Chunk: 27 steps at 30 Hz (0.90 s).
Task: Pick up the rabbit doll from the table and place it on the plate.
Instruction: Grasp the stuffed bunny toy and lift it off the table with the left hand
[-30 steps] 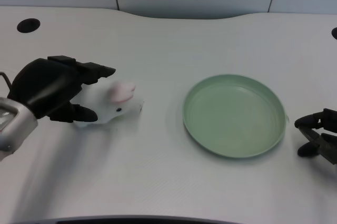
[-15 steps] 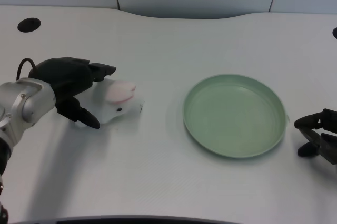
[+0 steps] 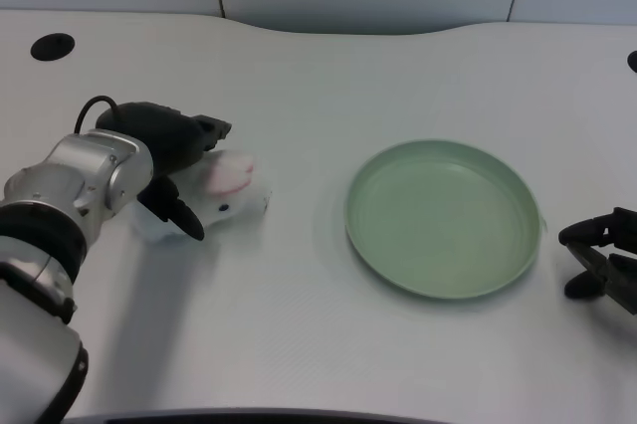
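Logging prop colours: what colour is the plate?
The plate is pale green, seen in the head view.

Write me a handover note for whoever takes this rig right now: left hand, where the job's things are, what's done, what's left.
Left hand: down over the rabbit doll, fingers on either side of its rear end; a firm grip cannot be confirmed.
Rabbit doll: lying on the white table, left of the plate and apart from it, not lifted.
Plate: green, nothing on it, right of centre.
Done: hand brought to the doll.
Left: secure the grip, lift, carry the doll right, set it on the plate, let go.
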{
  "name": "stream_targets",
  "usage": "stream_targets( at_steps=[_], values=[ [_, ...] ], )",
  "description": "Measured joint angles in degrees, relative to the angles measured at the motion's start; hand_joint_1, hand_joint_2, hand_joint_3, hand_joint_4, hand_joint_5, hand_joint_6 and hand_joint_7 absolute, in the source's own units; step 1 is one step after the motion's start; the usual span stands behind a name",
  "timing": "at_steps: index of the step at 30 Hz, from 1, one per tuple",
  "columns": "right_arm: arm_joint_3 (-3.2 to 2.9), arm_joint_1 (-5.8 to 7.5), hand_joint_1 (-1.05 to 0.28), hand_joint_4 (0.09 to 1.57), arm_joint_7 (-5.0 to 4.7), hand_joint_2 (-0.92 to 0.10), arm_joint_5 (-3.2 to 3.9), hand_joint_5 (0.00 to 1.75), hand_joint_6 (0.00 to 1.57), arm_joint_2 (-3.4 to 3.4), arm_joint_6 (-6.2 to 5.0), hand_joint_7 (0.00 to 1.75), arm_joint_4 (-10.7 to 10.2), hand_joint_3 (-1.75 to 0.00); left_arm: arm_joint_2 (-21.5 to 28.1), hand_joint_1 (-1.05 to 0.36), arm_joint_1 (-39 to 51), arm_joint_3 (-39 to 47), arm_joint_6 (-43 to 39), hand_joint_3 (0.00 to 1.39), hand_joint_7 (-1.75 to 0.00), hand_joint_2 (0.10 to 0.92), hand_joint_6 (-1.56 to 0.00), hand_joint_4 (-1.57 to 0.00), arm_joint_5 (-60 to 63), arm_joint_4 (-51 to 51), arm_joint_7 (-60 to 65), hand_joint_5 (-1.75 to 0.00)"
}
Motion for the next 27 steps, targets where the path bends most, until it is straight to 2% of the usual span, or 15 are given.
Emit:
stream_targets(
  at_steps=[7, 13, 18, 20, 23, 27],
  values=[
    [-0.19, 1.01, -0.79, 0.92, 0.11, -0.92, 0.09, 1.05, 0.83, 0.0, 0.8, 0.91, -1.72, -0.08, -0.98, -1.0, -0.33, -3.14, 2.93, 0.01, -0.01, 0.905, -0.02, -0.03, 1.2, 2.31, 0.88, -0.01],
    [-0.46, 1.07, -0.79, 0.93, 0.58, -0.92, 0.14, 1.04, 0.82, 0.0, 0.81, 0.91, -1.71, -0.07, -1.57, -0.98, -0.31, -4.66, 4.08, 0.0, -0.01, 0.89, -0.03, -0.06, 1.97, 2.9, 2.4, -0.03],
    [-0.53, 1.08, -0.79, 0.93, 0.6, -0.92, 0.13, 1.04, 0.82, 0.0, 0.81, 0.91, -1.7, -0.07, -1.59, -0.98, -0.32, -4.9, 4.11, 0.0, -0.01, 0.89, -0.04, -0.06, 1.94, 3.01, 2.69, -0.03],
    [-0.53, 1.18, -0.78, 0.94, 0.59, -0.92, 0.1, 1.04, 0.82, 0.0, 0.8, 0.91, -1.81, -0.08, -1.64, -0.91, -0.22, -5.2, 4.11, 0.0, -0.03, 0.862, -0.08, -0.14, 2.04, 3.23, 3.75, -0.07],
    [-0.49, 1.84, -0.78, 0.94, 0.66, -0.92, 0.08, 1.04, 0.82, 0.0, 0.59, 0.91, -2.56, -0.09, -1.89, -0.73, 1.18, -5.1, 3.87, 0.0, -0.06, 0.844, -0.2, -0.25, 1.88, 3.62, 7.39, -0.11],
    [-0.49, 2.3, -0.79, 0.95, 0.75, -0.92, 0.08, 1.04, 0.82, 0.0, 0.48, 0.91, -3.0, -0.09, -2.56, -0.58, 2.34, -5.01, 3.62, 0.01, -0.12, 0.874, -0.52, -0.43, 1.86, 4.02, 11.21, -0.18]
  ],
)
